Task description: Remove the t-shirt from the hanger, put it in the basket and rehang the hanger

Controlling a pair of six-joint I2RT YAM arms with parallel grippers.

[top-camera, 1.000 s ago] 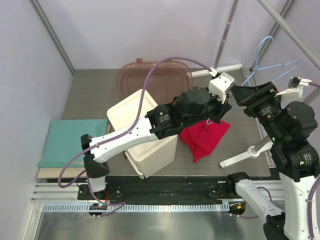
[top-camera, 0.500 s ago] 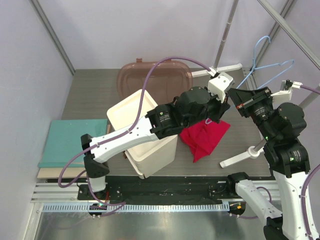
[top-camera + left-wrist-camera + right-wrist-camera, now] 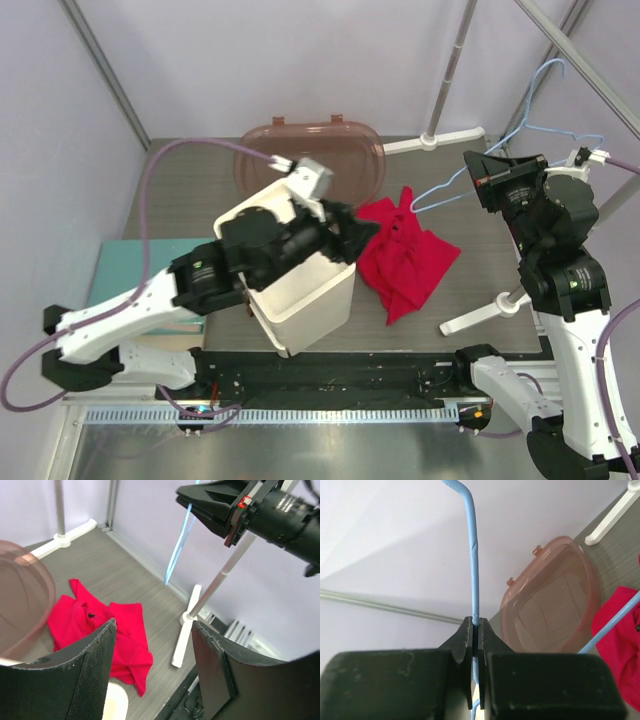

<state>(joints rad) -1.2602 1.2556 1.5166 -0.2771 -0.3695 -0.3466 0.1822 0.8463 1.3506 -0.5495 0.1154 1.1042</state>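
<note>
The red t-shirt [image 3: 408, 258] lies crumpled on the table right of the white box, free of the hanger; it also shows below my left fingers [image 3: 100, 625] and at the edge of the right wrist view [image 3: 625, 637]. The light-blue wire hanger [image 3: 445, 190] is bare and held in the air above the table's right side. My right gripper [image 3: 476, 178] is shut on its wire [image 3: 472, 555], the jaws pinching it [image 3: 475, 630]. My left gripper [image 3: 352, 228] hovers open and empty over the box's far corner, left of the t-shirt [image 3: 155, 665].
A white box [image 3: 310, 305] stands at centre left, a brown translucent lid [image 3: 330, 160] behind it. A teal pad [image 3: 120, 280] lies at the left. A white pole on a T-shaped base [image 3: 490, 310] stands at the right, another pole's base [image 3: 440, 140] at the back.
My left gripper has opened and pulled back left over the box. The t-shirt still lies on the table. My right gripper has shut on the hanger.
</note>
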